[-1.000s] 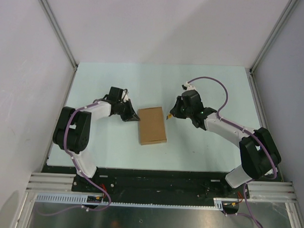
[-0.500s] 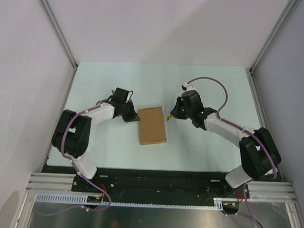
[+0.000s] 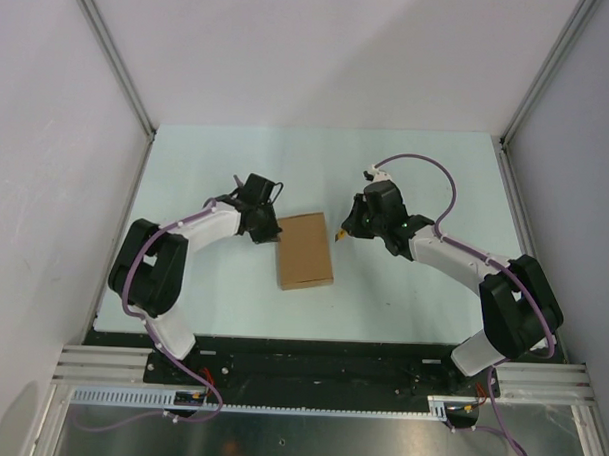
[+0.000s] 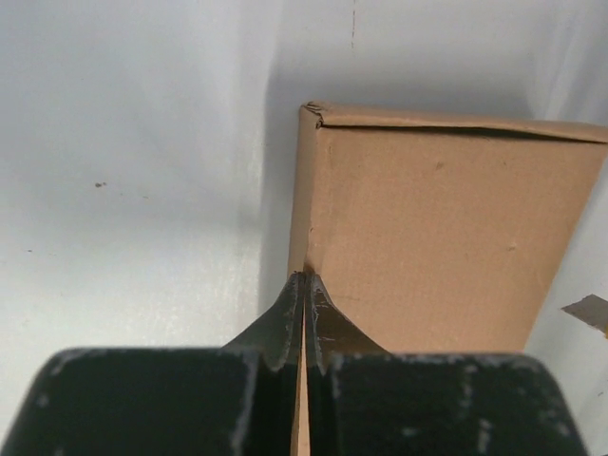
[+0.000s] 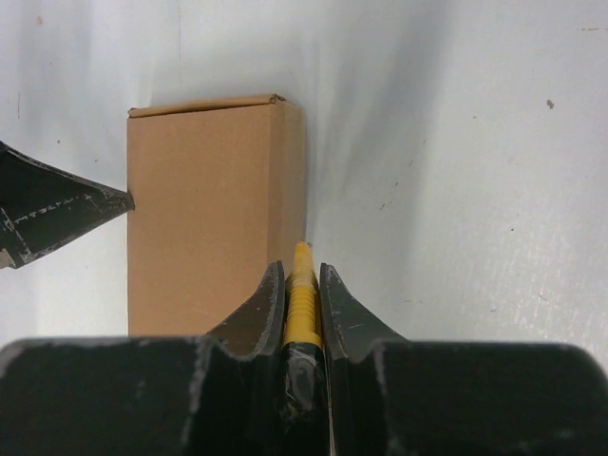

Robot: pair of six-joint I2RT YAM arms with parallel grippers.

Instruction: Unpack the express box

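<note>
Left gripper (image 3: 275, 232) has swung rightward beside the express box (image 3: 306, 250).

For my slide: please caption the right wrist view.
The right gripper, shut on a yellow utility knife, beside the closed express box; left gripper at its opposite edge.

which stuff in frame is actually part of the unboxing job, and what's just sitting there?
In the job: express box; yellow utility knife; right gripper, fingers shut on the knife; left gripper, fingers shut, at the box's edge.
Just there: table; enclosure walls.
</note>
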